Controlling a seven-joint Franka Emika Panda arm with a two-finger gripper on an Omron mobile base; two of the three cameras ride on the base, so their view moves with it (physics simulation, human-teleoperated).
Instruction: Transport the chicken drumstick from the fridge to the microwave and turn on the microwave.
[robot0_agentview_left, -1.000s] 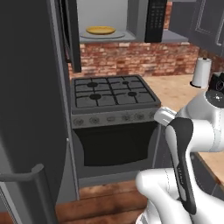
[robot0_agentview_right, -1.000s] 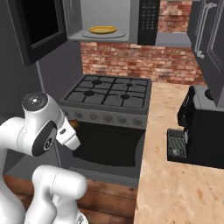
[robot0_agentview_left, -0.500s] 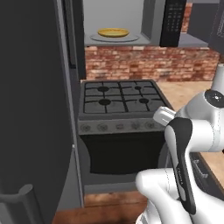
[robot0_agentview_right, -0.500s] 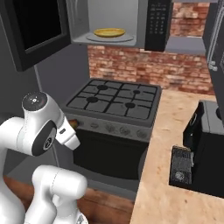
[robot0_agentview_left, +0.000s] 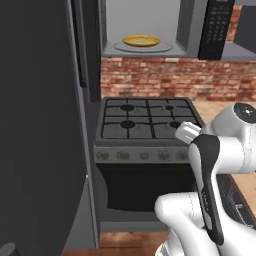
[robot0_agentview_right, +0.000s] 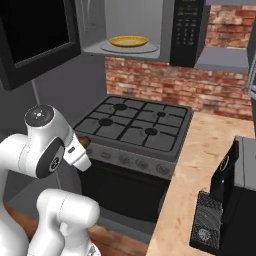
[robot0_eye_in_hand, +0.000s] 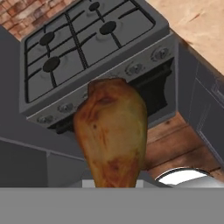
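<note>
The chicken drumstick (robot0_eye_in_hand: 111, 131) is a glossy brown lump rising from the bottom of the hand view, in front of the stove. The fingertips that grip it show on either side of it. In the right base view a brown bit of the drumstick (robot0_agentview_right: 84, 142) peeks out at my gripper (robot0_agentview_right: 83, 148), low at the stove's front left corner. The microwave (robot0_agentview_left: 150, 27) hangs above the stove with its cavity exposed; a yellow plate (robot0_agentview_left: 141, 40) lies on its turntable. Its dark glass door (robot0_agentview_right: 35, 37) stands swung out to the left and its button panel (robot0_agentview_right: 187, 30) is on the right. The fridge (robot0_agentview_left: 35, 130) is a tall dark-grey wall on the left.
A grey gas stove (robot0_agentview_left: 145, 120) with an oven below stands under the microwave. A wooden counter (robot0_agentview_right: 200, 150) runs to the right of the stove and carries a black appliance (robot0_agentview_right: 235, 190). A brick wall (robot0_agentview_right: 165, 82) lies behind. Wooden floor (robot0_eye_in_hand: 175, 140) shows under the oven.
The whole picture has shifted: the base has driven, so stove and microwave now sit nearer and more central. The arm keeps its folded pose with the drumstick held.
</note>
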